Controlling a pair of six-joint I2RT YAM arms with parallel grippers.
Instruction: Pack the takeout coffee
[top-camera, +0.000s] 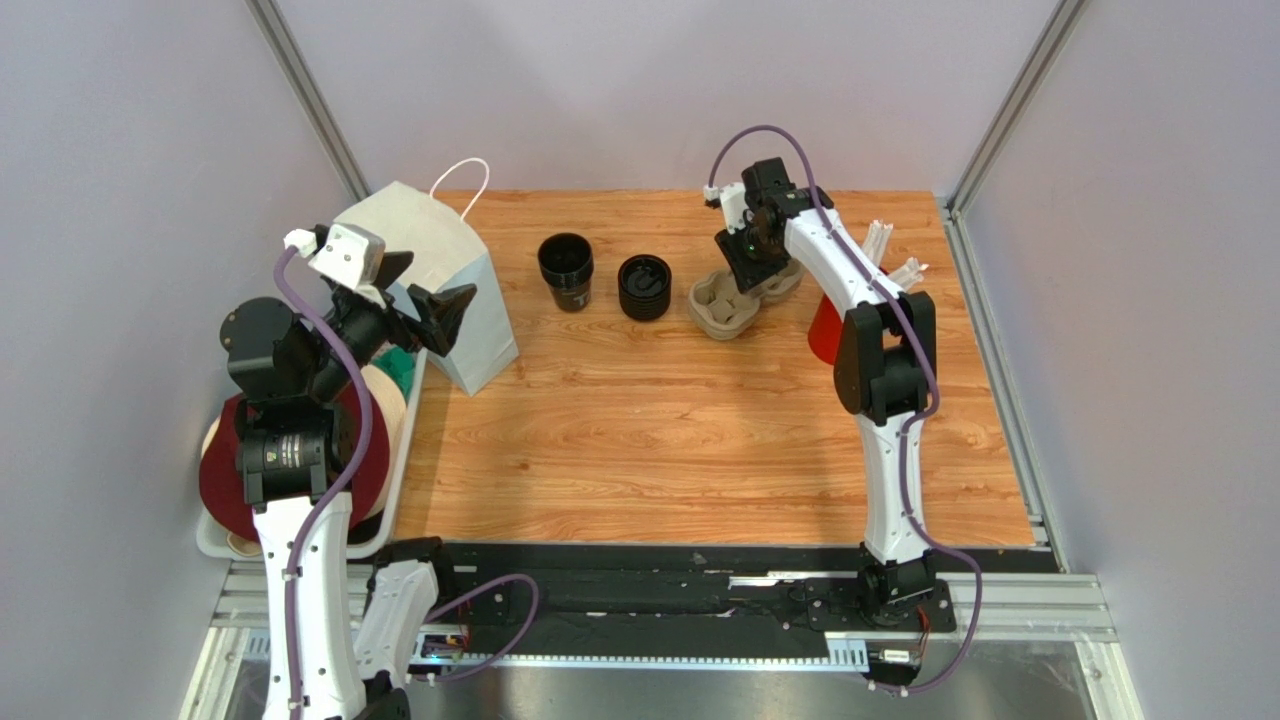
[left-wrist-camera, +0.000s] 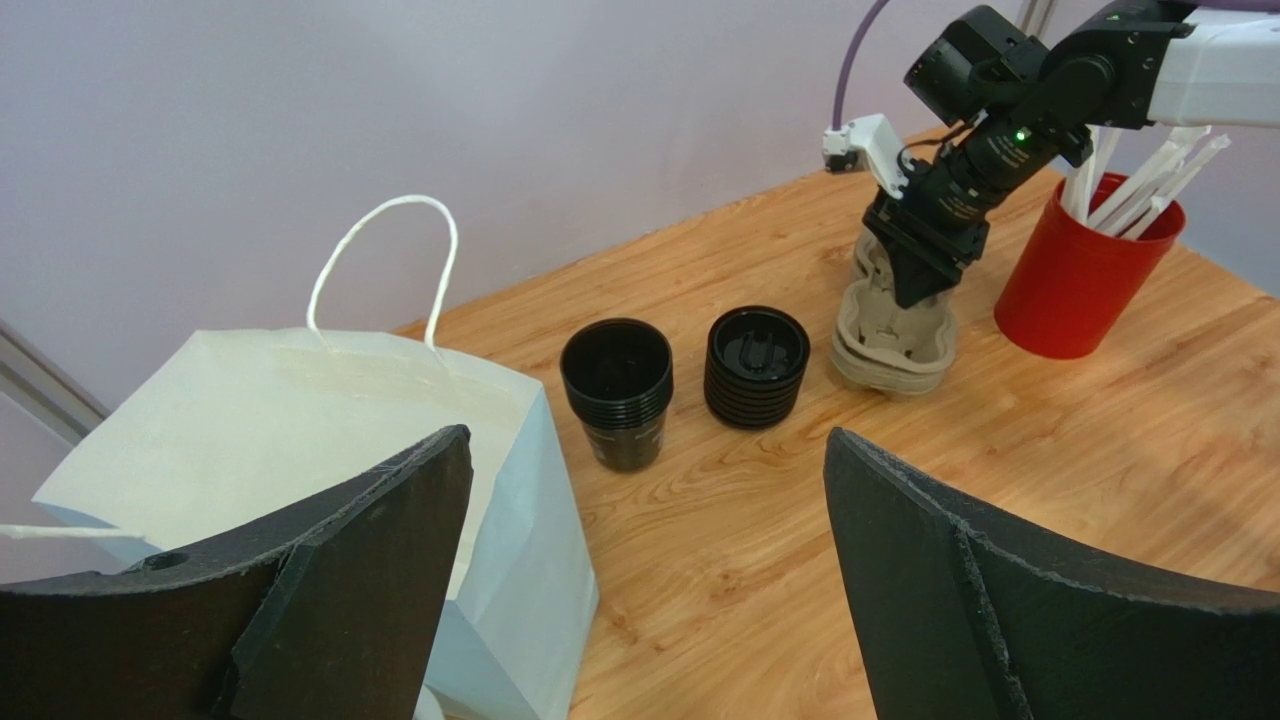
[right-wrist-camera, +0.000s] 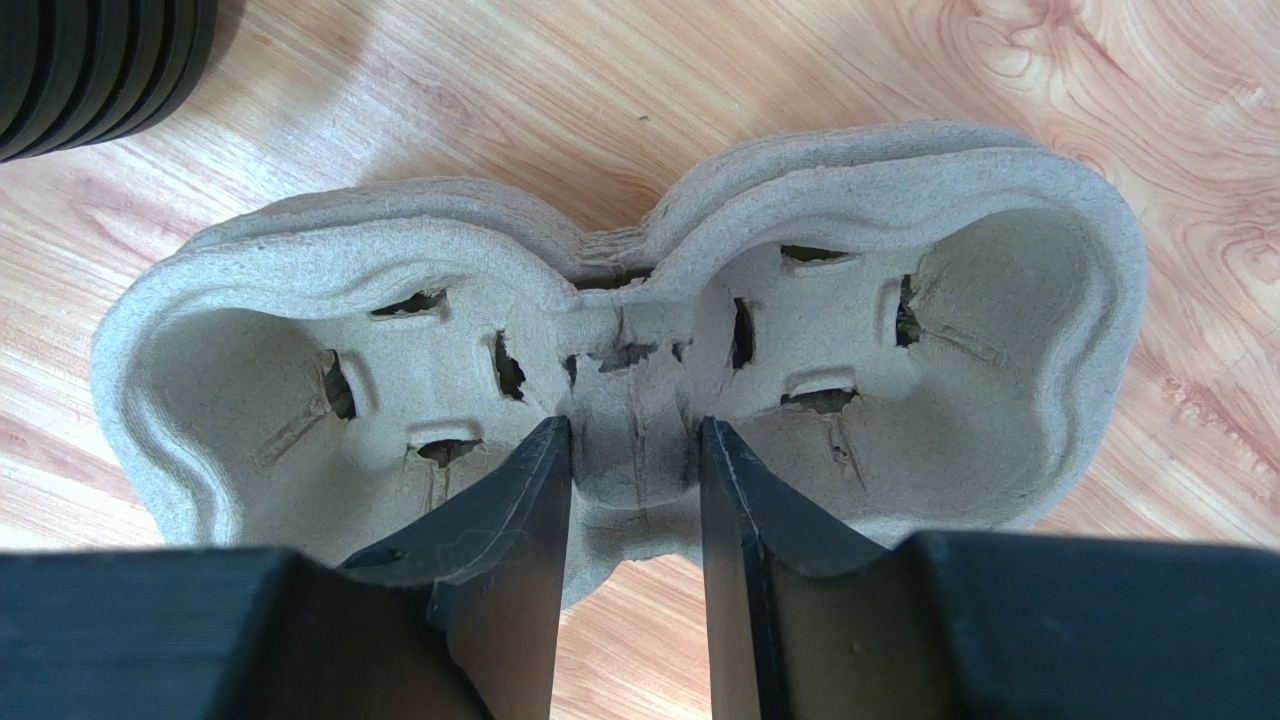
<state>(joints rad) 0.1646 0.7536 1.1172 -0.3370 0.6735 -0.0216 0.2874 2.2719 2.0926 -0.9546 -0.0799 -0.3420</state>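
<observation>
The small lidded takeout coffee cup does not show in any view. The white paper bag (top-camera: 443, 285) stands open at the back left; it also shows in the left wrist view (left-wrist-camera: 301, 435). A stack of open black cups (top-camera: 567, 272) and a short stack of black lids (top-camera: 645, 287) stand to its right. My left gripper (top-camera: 428, 293) is open and empty above the bag's right edge (left-wrist-camera: 643, 438). My right gripper (top-camera: 747, 267) is shut on the middle rib of a grey pulp two-cup carrier (right-wrist-camera: 631, 375), which rests on the table (top-camera: 733, 308).
A red cup of white straws (left-wrist-camera: 1085, 278) stands right of the carrier, partly behind the right arm (top-camera: 821, 333). A white bin (top-camera: 394, 480) with dark red plates and a green item sits off the table's left edge. Grey walls close in the sides.
</observation>
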